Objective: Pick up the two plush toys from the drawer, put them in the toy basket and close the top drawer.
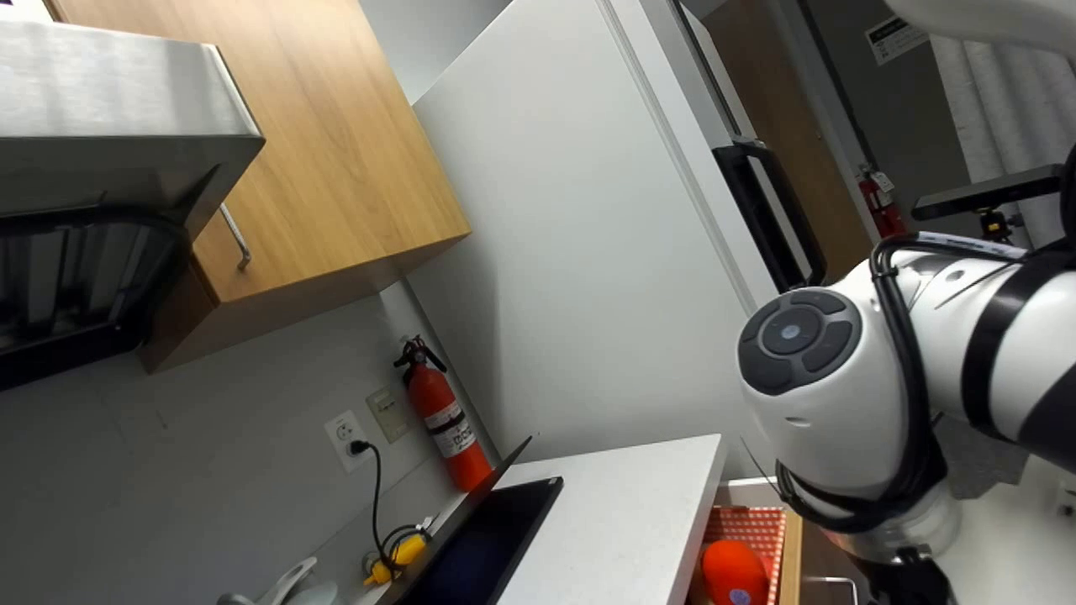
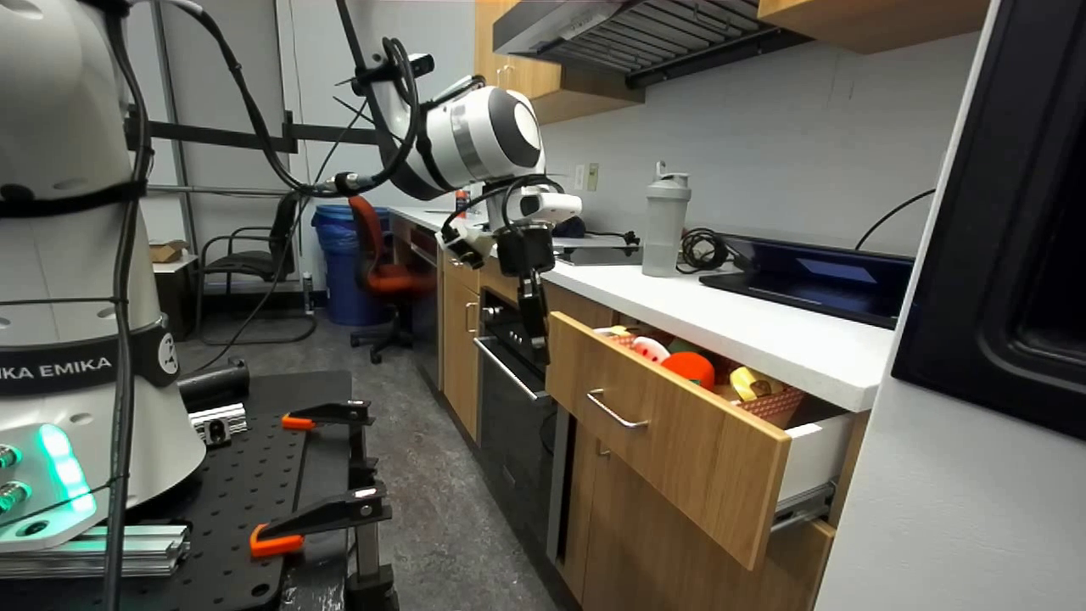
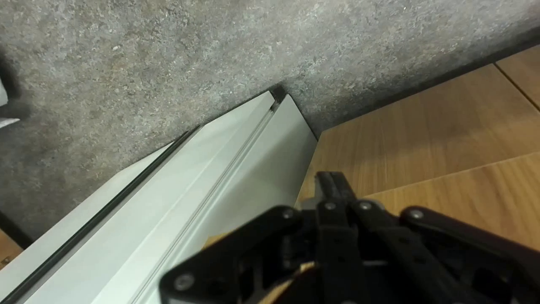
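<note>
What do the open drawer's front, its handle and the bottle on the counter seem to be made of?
Drawer front: wood or wood-look laminate, satin; grain streaks show.
Handle: likely metal, smooth and shiny; silvery with bright highlights.
Bottle: probably plastic, frosted-looking; pale, cloudy, translucent body.

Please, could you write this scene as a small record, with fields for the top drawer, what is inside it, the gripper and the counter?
Top drawer: open; wooden front, white side wall
Inside: red-and-white patterned basket, orange round item, pink-and-white item, yellow item
Not clear: which contents are plush
Gripper: shut, nothing seen held; near the drawer front, touching or not cannot be told
Counter: white; shaker bottle and dark laptop-like device on it
</note>
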{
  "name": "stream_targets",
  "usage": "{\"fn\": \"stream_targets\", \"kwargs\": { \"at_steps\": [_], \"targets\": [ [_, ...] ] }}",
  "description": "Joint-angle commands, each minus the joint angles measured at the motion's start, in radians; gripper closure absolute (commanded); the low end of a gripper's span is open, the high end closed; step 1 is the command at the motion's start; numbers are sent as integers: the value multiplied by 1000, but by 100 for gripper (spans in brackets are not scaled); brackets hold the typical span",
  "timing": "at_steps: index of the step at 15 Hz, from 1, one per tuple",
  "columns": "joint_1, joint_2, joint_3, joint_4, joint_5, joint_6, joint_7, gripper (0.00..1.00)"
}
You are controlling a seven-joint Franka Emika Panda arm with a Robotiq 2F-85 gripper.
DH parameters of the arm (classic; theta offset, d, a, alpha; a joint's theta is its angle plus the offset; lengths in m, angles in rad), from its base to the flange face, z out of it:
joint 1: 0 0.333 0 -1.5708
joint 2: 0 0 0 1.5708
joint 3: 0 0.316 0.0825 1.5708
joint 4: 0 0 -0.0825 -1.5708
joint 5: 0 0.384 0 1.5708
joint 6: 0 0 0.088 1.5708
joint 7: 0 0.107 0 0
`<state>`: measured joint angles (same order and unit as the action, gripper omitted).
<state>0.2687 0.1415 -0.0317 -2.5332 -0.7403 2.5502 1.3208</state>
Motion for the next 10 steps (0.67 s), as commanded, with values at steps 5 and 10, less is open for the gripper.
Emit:
{"fn": "stream_targets", "kwargs": {
  "at_steps": [5,10],
  "targets": [
    [-24,-113,133,-98,182,-37,-42,73],
    [-27,-79,138,-79,156,-22,-17,73]
  ]
}}
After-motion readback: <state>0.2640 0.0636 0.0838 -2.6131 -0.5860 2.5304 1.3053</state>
